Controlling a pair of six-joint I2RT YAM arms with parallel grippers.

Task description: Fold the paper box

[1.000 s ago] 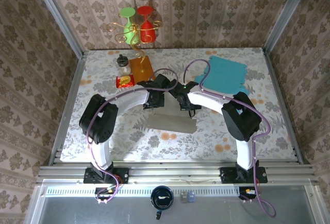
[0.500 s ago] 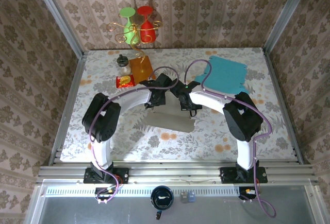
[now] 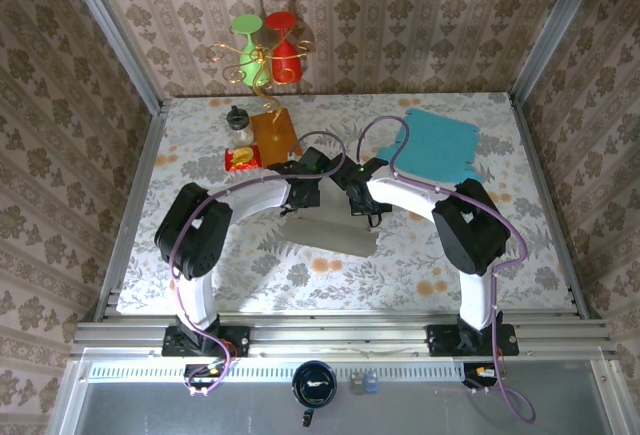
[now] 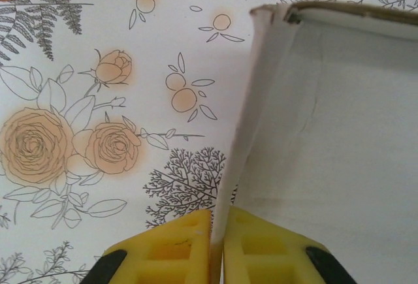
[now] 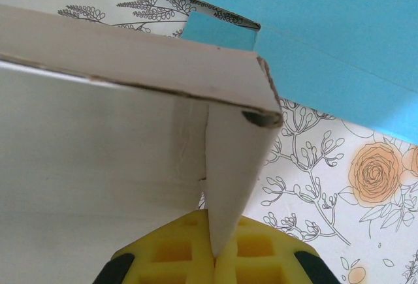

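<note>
Room: patterned wallpaper on 3 sides, metal posts at the back corners.

Worktop (image 3: 232, 270): floral cloth, roses and ferns, w/ a rail along the near edge. Free room is widest on the near strip and at far L; the back-L and back-R corners are taken up.

Blue sheet (image 3: 435, 145) lies flat at back R, well inside the R edge. In the R wrist view its cut edge (image 5: 326, 23) sits just beyond the box corner.

Box (image 3: 335, 233), pale grey card, sits mid-worktop btwn the two wrists, well away from every edge. Vs 1 s ago it has shifted slightly L, and the footprint is about as long. Vs 0.5 s ago it looks about the same. L side wall stands nearly upright in the L wrist view (image 4: 326, 134). Back and R walls meet at a raised corner in the R wrist view (image 5: 98, 134).

L arm's elbow sits a bit further L than 0.5 s ago. R arm looks unchanged.

L claw (image 4: 217, 232): yellow pads pressed together on the thin L wall, pinching it.

R claw (image 5: 214, 235): pads pinching the R wall below the corner.

Small stuff, back L: orange card (image 3: 274, 132), red packet (image 3: 243, 159) and jar (image 3: 239, 125), near one another. Green and red glasses (image 3: 265, 50) stand on a gold stand at the back wall.
</note>
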